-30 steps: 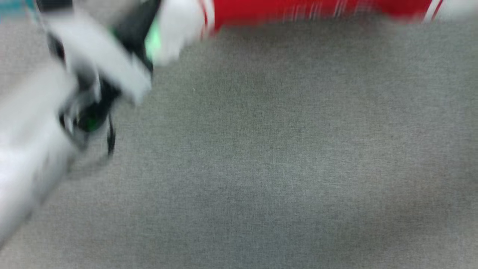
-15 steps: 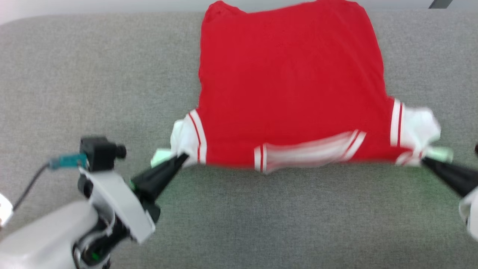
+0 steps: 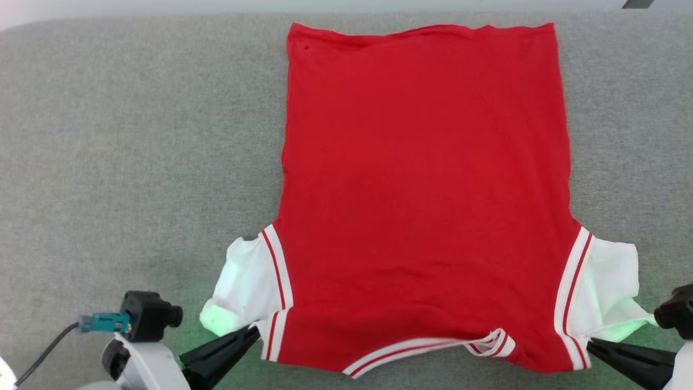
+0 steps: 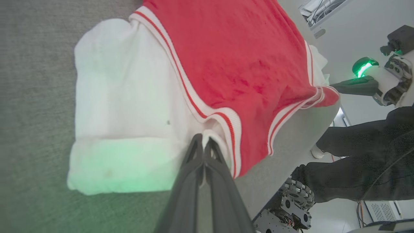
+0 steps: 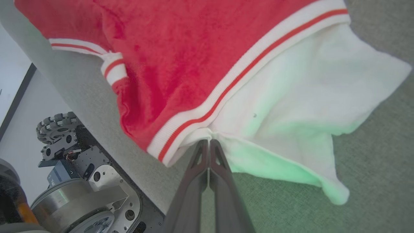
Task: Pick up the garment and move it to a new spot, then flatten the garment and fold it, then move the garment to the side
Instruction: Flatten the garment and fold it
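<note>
From where I stand, the grey cloth-covered desk [image 3: 135,135] takes up most of the scene. The garment [image 3: 422,189] lies spread flat on it, plain red back up, with its hem at the far side and its striped collar trim at the near edge. The left tool [image 3: 253,330] is pinched tight on cloth at the left sleeve seam. The right tool [image 3: 592,343] is clamped the same way at the right sleeve.

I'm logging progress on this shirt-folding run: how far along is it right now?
Done: the garment lies spread flat, plain red back up, on the grey table, so the move and most of the flattening look finished. In hand: the left gripper and right gripper are shut on its shoulder seams at the near edge. Left: no fold is made yet, and moving it aside comes after.
</note>
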Motion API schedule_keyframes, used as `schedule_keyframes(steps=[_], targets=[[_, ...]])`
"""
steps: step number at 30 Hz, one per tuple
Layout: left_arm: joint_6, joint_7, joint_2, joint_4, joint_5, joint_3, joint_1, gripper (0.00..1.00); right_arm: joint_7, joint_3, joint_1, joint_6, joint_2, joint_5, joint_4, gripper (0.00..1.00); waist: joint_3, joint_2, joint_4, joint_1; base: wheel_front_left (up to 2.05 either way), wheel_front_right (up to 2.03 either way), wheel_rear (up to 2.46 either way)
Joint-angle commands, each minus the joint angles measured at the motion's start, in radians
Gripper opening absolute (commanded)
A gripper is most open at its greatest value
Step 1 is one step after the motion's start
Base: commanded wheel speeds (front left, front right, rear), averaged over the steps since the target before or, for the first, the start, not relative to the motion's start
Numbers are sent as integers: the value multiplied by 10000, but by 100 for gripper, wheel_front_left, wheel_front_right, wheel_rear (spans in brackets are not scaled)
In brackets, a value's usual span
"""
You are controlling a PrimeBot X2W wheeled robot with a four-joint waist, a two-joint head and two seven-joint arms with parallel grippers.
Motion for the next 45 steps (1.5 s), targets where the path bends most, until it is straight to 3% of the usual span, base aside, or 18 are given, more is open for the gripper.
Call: schedule_keyframes(steps=[1, 9, 14, 19, 20, 21, 22, 29, 34, 37, 38, 40, 45], targets=[[17, -19, 15, 70, 143, -12, 142, 0, 48, -287, 239, -15, -15, -84, -45, 0, 82, 0, 61, 0, 0, 0, 0], [17, 259, -1108, 1027, 430, -58, -55, 0, 786, -1020, 734, -15, 771, -1231, 319, 0, 319, 0, 159, 0, 0, 0, 0], [23, 321, -1736, 1969, 758, -92, -168, 0, 1273, -973, 779, -17, 1549, -2154, 885, 0, 489, 0, 189, 0, 0, 0, 0], [34, 236, -2056, 2497, 735, -107, -183, 0, 1236, -1002, 795, -24, 2116, -2648, 1328, 0, 593, 0, 144, 0, 0, 0, 0], [35, 215, -2089, 2550, 719, -102, -168, 0, 1168, -1107, 774, -27, 2171, -2721, 1353, 18, 606, 0, 112, 0, 0, 0, 0], [37, 191, -2113, 2589, 709, -102, -144, 0, 1118, -1225, 757, -29, 2167, -2787, 1368, 46, 612, 0, 78, 0, 0, 0, 0], [41, 167, -2129, 2621, 714, -103, -118, 0, 1066, -1388, 756, -43, 2143, -2803, 1379, 100, 615, 0, 44, 0, 0, 0, 0], [57, -1, -2097, 2499, 769, 92, 53, 0, 1020, -2858, 1215, -17, 1249, -2324, 214, 100, 621, 0, -123, 0, 0, 0, 0], [37, -86, -2200, 2147, 1000, 325, 62, 0, 1378, -4856, 1658, -17, 95, -1466, -980, 100, 791, 0, -46, 0, 0, 0, 0], [22, -94, -2345, 1913, 1226, 394, -106, 0, 1692, -6198, 1400, -17, -276, -1075, -1119, 100, 1010, 0, 159, 0, 0, 0, 0], [22, -99, -2460, 1797, 1383, 412, -276, 0, 2004, -6966, 961, -17, -303, -1016, -904, 100, 1197, 0, 347, 0, 0, 0, 0], [20, -99, -2577, 1689, 1493, 418, -453, 0, 2411, -7478, 332, -17, -20, -1085, -559, 100, 1398, 0, 556, 0, 0, 0, 0], [18, -52, -2841, 1568, 1713, 353, -867, 0, 3495, -7703, -1518, -15, 865, -1654, 428, 100, 1860, 0, 1091, 0, 0, 0, 0]])
